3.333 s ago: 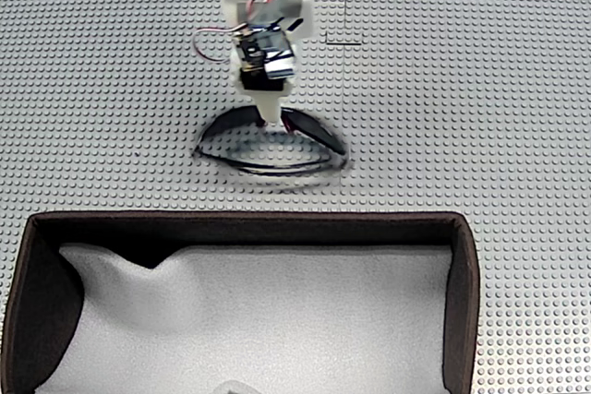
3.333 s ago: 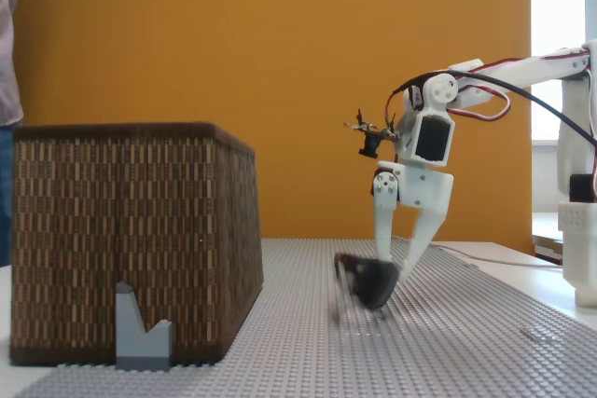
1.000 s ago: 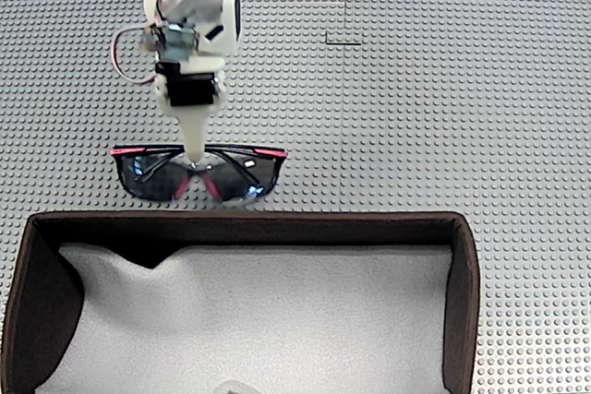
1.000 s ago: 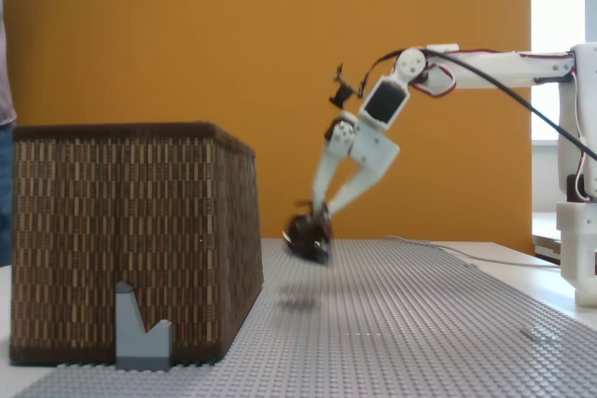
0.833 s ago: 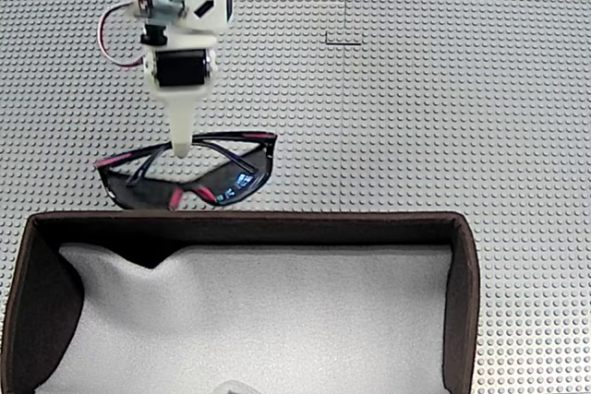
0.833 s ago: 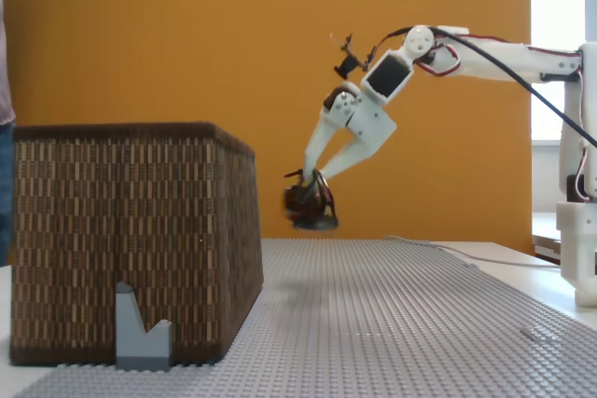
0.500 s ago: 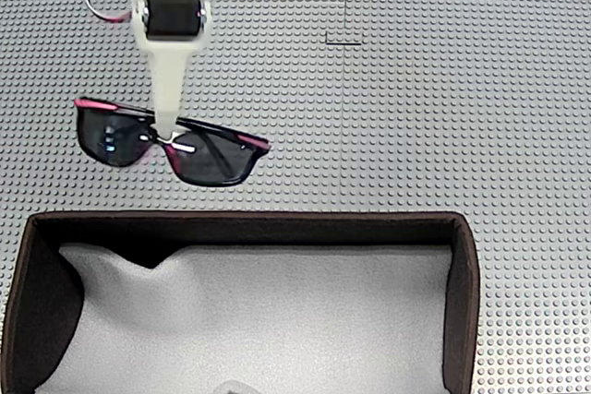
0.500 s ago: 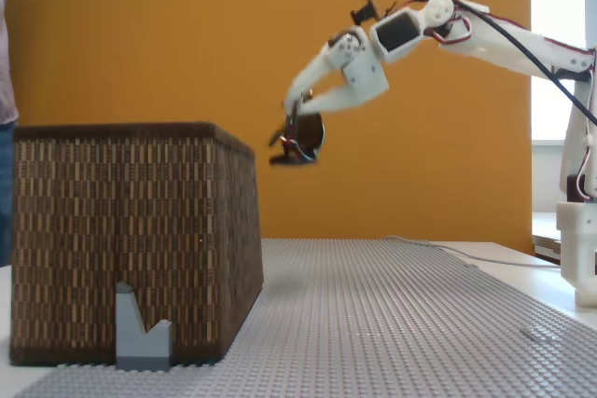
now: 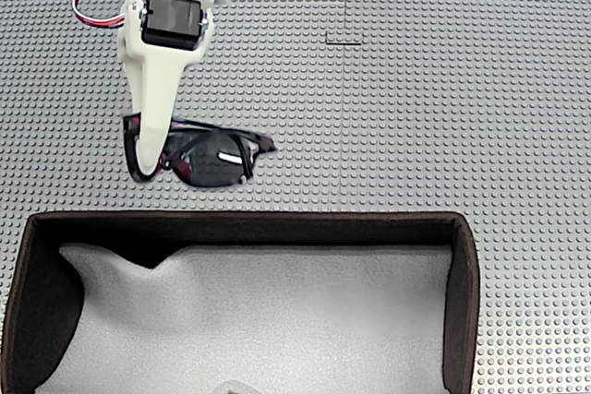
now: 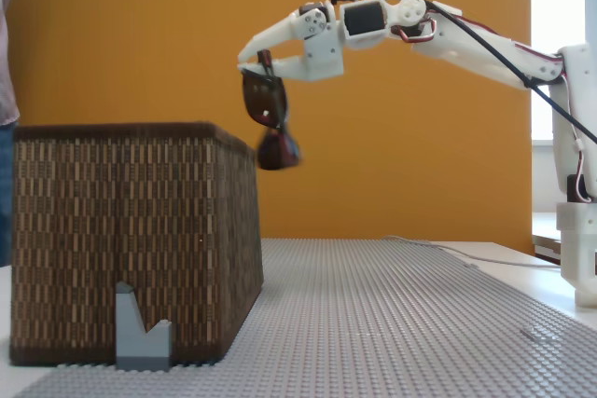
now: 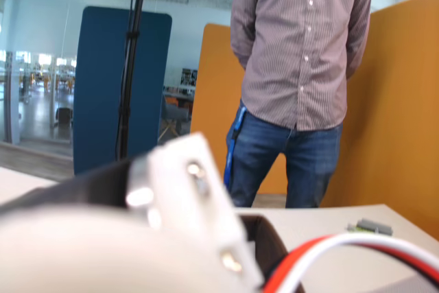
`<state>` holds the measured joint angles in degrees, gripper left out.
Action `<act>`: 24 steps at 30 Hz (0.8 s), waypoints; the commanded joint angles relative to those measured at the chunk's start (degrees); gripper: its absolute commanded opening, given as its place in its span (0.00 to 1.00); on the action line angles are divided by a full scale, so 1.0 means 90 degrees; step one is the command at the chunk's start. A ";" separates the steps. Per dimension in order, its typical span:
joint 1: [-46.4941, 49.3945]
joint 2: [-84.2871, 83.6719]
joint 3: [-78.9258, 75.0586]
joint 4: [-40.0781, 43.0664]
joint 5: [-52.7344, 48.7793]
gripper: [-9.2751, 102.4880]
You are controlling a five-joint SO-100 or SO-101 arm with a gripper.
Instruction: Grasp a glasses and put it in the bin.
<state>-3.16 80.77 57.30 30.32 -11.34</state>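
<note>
The black glasses (image 9: 218,161) with dark lenses and red-pink accents hang in the air from my gripper (image 9: 148,170), which is shut on them near the bridge. The white finger hides their left lens in a fixed view from above. From the side, the gripper (image 10: 252,61) is stretched out level, and the glasses (image 10: 267,111) dangle below it, just beyond the bin's right wall and near its rim height. The bin (image 9: 466,283) has dark brown walls and a white soft lining; from the side its woven wall (image 10: 121,230) stands at the left.
The grey studded baseplate (image 9: 443,108) covers the table. A small grey block (image 10: 142,329) stands against the bin's front wall. The arm's base (image 10: 578,230) is at the far right. A person (image 11: 298,80) in a striped shirt stands beyond the table.
The arm lifted the glasses off the baseplate and carried them up toward the bin. In the last half second the gripper levelled out and the glasses swung to hang downward.
</note>
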 commanded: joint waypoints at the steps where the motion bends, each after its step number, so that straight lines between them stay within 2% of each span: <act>1: -0.0059 -0.0107 -0.0713 -0.0244 -0.0273 0.08; 4: -0.0137 -0.0449 -0.1016 -0.0820 -0.0645 0.08; 10: -0.0439 -0.1094 -0.1367 -0.2725 -0.2061 0.08; 15: -0.0566 -0.1543 -0.1445 -0.3965 -0.2939 0.08; 22: -0.0527 -0.1992 -0.1523 -0.3809 -0.3154 0.08; 24: -0.0479 -0.1992 -0.1387 -0.3340 -0.3115 0.24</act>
<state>-6.94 61.52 45.70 -2.02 -38.58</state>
